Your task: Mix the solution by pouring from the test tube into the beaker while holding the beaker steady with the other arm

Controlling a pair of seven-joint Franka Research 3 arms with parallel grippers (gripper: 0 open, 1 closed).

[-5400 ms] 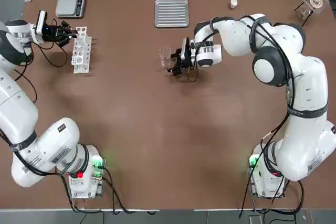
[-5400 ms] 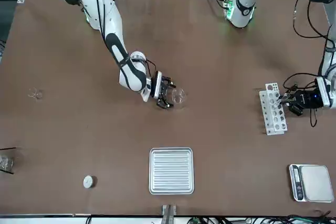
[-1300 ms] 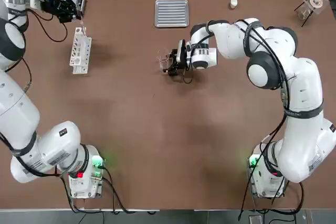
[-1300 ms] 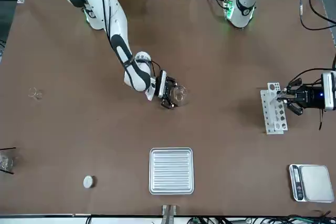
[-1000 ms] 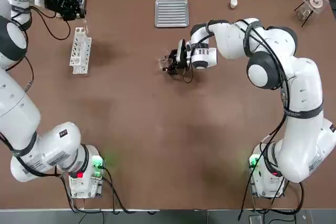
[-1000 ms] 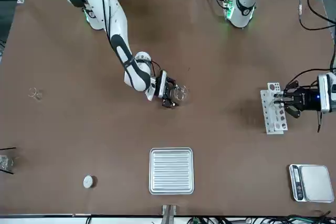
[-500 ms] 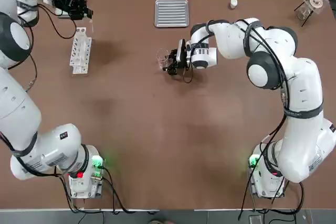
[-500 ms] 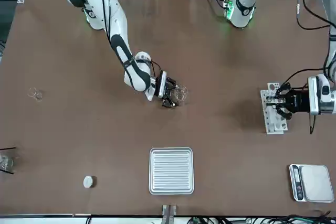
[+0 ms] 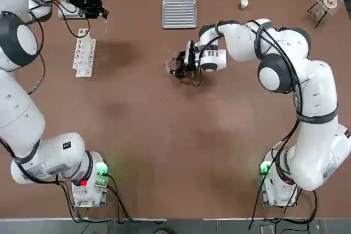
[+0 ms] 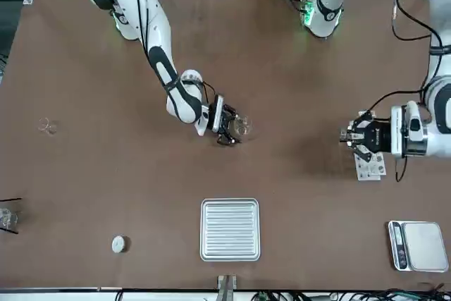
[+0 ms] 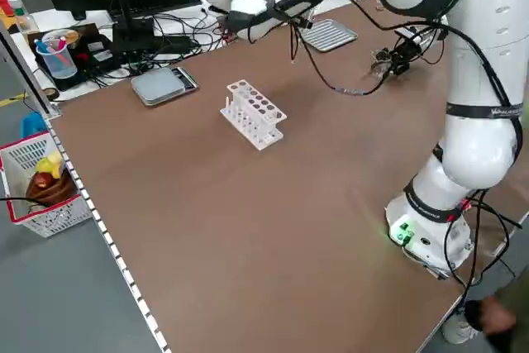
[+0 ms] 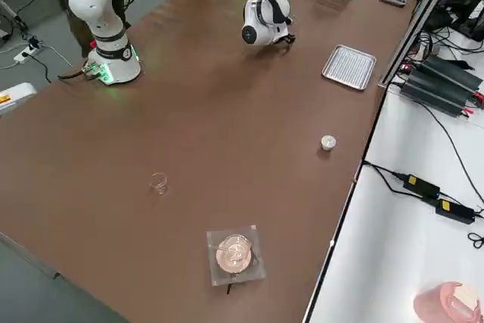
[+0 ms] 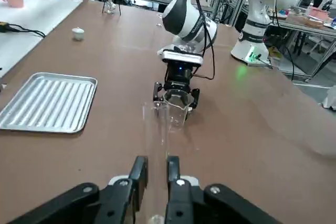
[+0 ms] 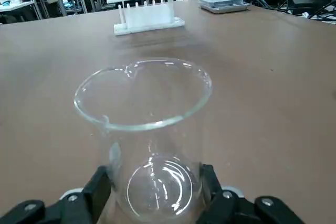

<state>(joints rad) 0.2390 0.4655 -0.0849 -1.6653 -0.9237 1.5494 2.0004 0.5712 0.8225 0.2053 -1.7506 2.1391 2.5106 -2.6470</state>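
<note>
Beaker [image 14: 143, 129]: upright on bench [image 9: 164, 135], mid-bench, clamped by right gripper [image 9: 180, 65] jaws.
Test tube [image 13: 156, 145]: clenched in left gripper [image 13: 154, 182] jaws, raised near rack [image 9: 83, 53], well apart from beaker.
Risk: thin tube slipping or tilting early, spilling before reaching rim; clipping beaker or right jaws on approach.

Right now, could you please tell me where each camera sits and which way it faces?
Top: overhead, both arms; right gripper holds the beaker.
Front: across the table, facing the robot; left gripper above the rack.
Left side: raised, diagonal; rack central.
Right side: raised, diagonal; tray.
Left wrist: its gripper holds the test tube, facing the beaker.
Right wrist: beaker close, rack beyond.
Shared: beaker in top, front and both wrist views.
</note>
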